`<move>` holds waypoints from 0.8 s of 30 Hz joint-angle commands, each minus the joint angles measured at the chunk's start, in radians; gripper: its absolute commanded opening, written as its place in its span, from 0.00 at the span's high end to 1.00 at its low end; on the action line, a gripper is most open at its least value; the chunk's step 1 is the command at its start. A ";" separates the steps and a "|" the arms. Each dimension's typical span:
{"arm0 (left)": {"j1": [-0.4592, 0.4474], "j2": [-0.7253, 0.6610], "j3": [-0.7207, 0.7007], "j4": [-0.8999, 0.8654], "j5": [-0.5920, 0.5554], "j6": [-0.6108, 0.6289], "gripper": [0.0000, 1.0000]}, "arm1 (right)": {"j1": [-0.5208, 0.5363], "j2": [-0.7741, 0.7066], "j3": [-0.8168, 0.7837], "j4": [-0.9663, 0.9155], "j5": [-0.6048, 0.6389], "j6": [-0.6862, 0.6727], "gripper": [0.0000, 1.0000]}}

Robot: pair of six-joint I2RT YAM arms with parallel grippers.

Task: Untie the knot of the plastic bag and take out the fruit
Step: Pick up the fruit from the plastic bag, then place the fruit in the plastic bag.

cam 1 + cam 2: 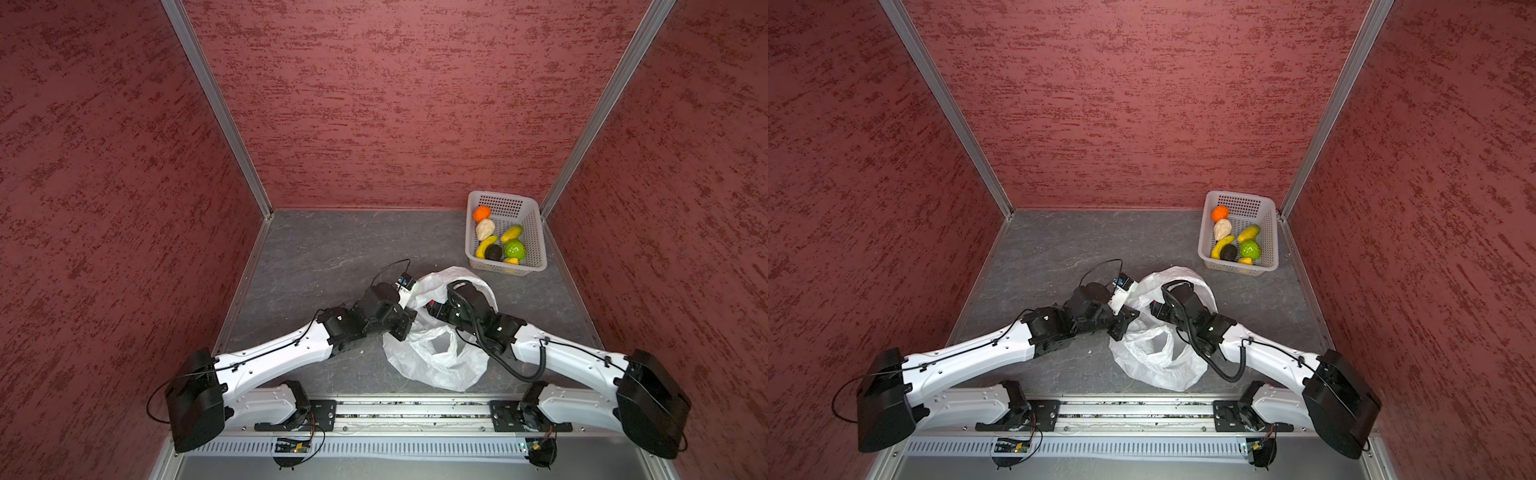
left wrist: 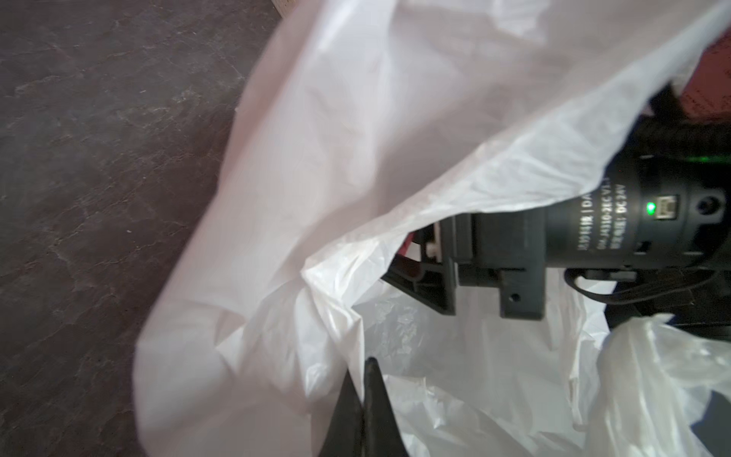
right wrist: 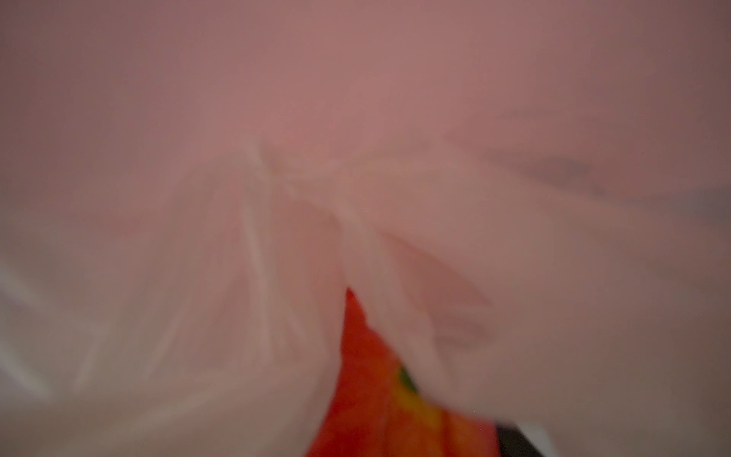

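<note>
Plastic bag (image 1: 436,361), knot evidently undone, lies draped around the right fingers, hidden inside beside the red apple (image 3: 375,395), grip indeterminate, while the left fingers (image 2: 372,395), together, appear to nip its rim: fruit extraction in hand, next requiring a secure hold and clear withdrawal.

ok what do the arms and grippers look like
The left arm and right arm have smooth white shells, bulky black joints and thin black cables clipped along. The right also carries a thick ribbed black hose. The left gripper is black with tapered fingers; the right gripper shows white print and a green light.
</note>
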 commanded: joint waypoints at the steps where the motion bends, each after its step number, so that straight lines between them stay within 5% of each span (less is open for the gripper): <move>1: -0.001 -0.012 0.039 -0.036 -0.077 0.000 1.00 | 0.015 -0.037 -0.005 -0.108 -0.031 0.022 0.61; 8: 0.027 -0.018 0.039 -0.085 -0.098 0.020 1.00 | 0.024 -0.095 -0.019 -0.355 0.050 0.059 0.60; 13: 0.019 0.050 0.056 -0.120 -0.061 0.045 1.00 | 0.024 -0.082 -0.082 -0.356 0.023 0.136 0.54; 24: -0.020 0.114 0.083 -0.098 -0.012 0.108 1.00 | 0.024 -0.103 -0.056 -0.400 0.053 0.210 0.15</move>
